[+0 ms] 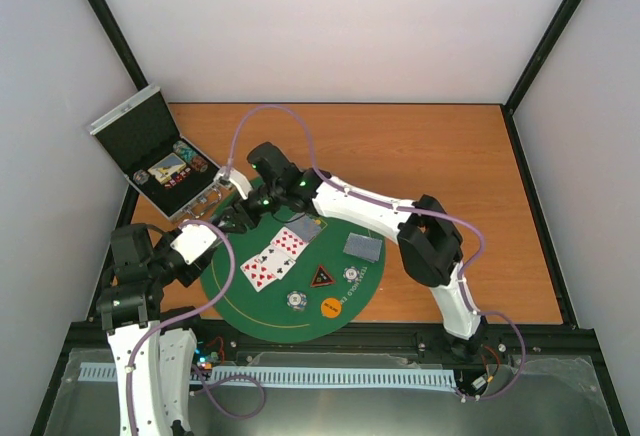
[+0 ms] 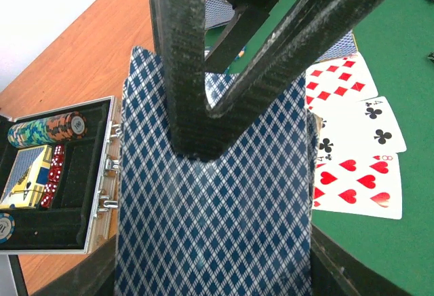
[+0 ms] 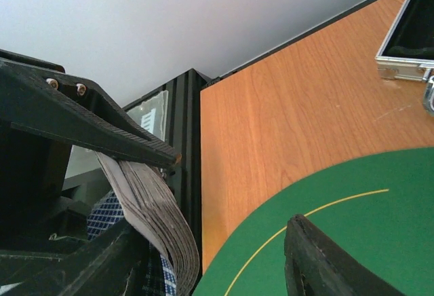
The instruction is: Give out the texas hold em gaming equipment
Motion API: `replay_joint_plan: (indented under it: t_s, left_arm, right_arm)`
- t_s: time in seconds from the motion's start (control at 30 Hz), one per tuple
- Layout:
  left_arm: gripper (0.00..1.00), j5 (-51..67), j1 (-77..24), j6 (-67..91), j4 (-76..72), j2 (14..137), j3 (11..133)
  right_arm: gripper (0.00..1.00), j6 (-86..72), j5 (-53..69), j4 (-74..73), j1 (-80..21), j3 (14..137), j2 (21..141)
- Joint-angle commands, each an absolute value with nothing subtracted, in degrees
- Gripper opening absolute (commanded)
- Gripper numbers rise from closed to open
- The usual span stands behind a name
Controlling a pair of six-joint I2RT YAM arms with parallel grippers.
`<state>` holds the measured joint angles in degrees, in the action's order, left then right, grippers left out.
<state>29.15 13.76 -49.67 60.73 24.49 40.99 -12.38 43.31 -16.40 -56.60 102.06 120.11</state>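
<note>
With the deck (image 2: 169,255) clamped by its sides in the left claw (image 2: 213,272) at the edge of the mat (image 2: 400,72), and the right claw (image 2: 200,140) partly open, unreadable as moving or still, lift the top card (image 2: 258,194) by its free end: light, slick, bendy.

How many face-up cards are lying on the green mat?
3, overlapping in a fan on the left of the green mat: a diamonds card farthest from the arm bases, the four of clubs in the middle, the eight of hearts nearest. Others may hide beneath them.
</note>
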Motion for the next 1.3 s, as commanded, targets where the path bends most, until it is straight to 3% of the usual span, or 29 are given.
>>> replay_joint_plan:
  t_s: [0.0,0.33,0.6,0.83,1.27]
  left_arm:
    - [0.51,31.0,13.7,-50.8,59.8,24.2,42.0]
    - [0.51,31.1,13.8,-50.8,59.9,24.4,42.0]
    - [0.51,31.1,13.7,-51.0,59.8,24.6,41.9]
    - [0.51,31.2,13.8,-51.0,59.8,24.5,42.0]
    - [0.51,31.2,13.8,-50.9,59.8,24.7,42.0]
  right_arm:
    - [0.55,-10.4,37.9,-19.6,-55.9,101.6,117.7]
    - [0.54,-9.5,38.1,-21.4,-55.9,102.6,116.6]
    - [0.43,-8.6,39.3,-22.2,-55.9,103.1,115.6]
    - [0.40,-8.0,37.5,-23.9,-55.9,103.8,114.9]
    - [0.07,-6.8,35.2,-26.6,-56.0,103.9,113.4]
